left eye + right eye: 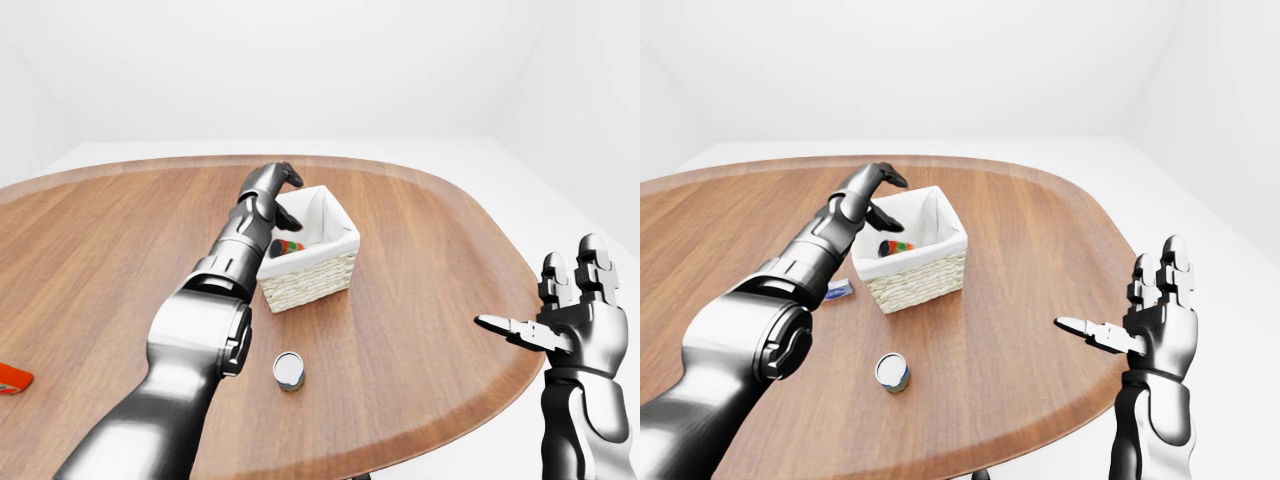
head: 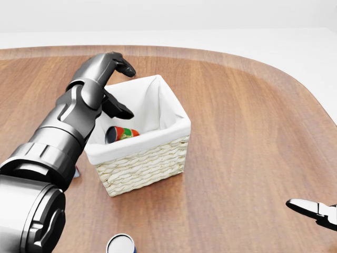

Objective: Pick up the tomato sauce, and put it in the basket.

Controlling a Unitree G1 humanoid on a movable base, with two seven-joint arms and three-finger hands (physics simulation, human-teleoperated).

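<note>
My left hand [image 2: 105,79] hangs over the basket [image 2: 152,158], fingers spread, and its forearm crosses the basket's left rim, so that side is blocked for me. A bottle [image 2: 122,133] already lies inside, taking up the left part of the floor. Near the basket stands a small can [image 1: 288,370], apart from it. To the right, bare table [image 1: 420,260] runs out to my right hand [image 1: 1155,320], open at the edge.
</note>
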